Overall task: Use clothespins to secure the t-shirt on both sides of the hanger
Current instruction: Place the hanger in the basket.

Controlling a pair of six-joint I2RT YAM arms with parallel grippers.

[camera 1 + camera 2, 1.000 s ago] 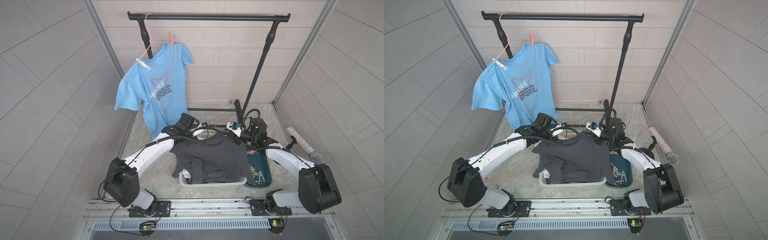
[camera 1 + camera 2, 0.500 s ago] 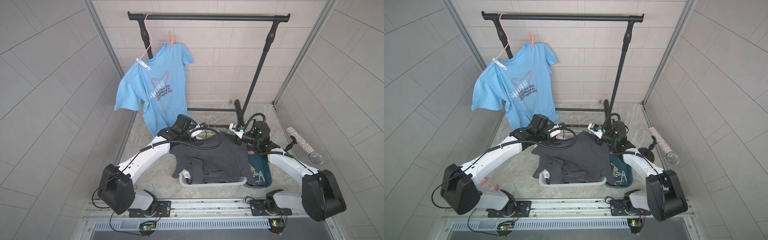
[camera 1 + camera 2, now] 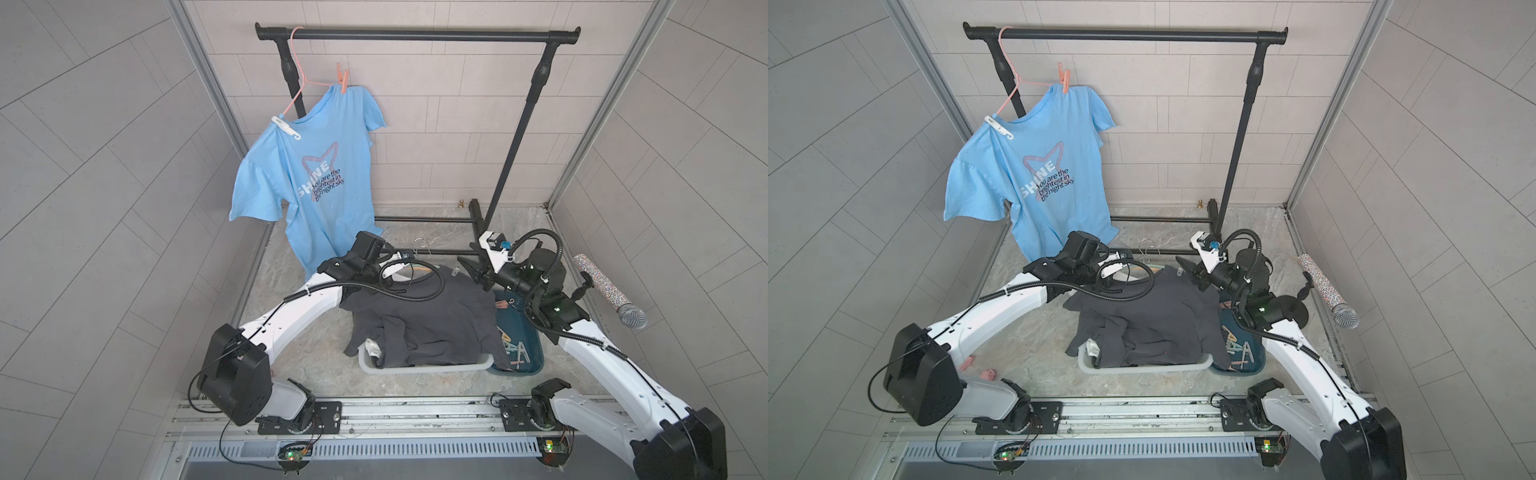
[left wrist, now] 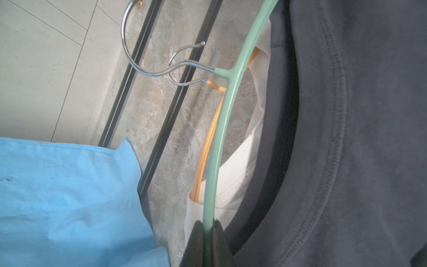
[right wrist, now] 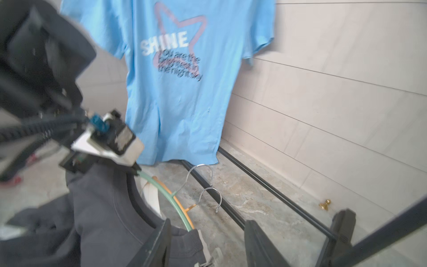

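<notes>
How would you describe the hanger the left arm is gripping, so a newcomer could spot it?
Find the pale laundry basket on the floor, draped with a dark grey t-shirt. At that shirt's neck opening lies the green hanger, with the left gripper shut on it. It is mint green; the orange hanger right beside it sits inside a white shirt.

Grey tiled walls (image 3: 104, 166), marbled stone floor (image 3: 328, 372), black clothes rail (image 3: 415, 34) behind.
</notes>
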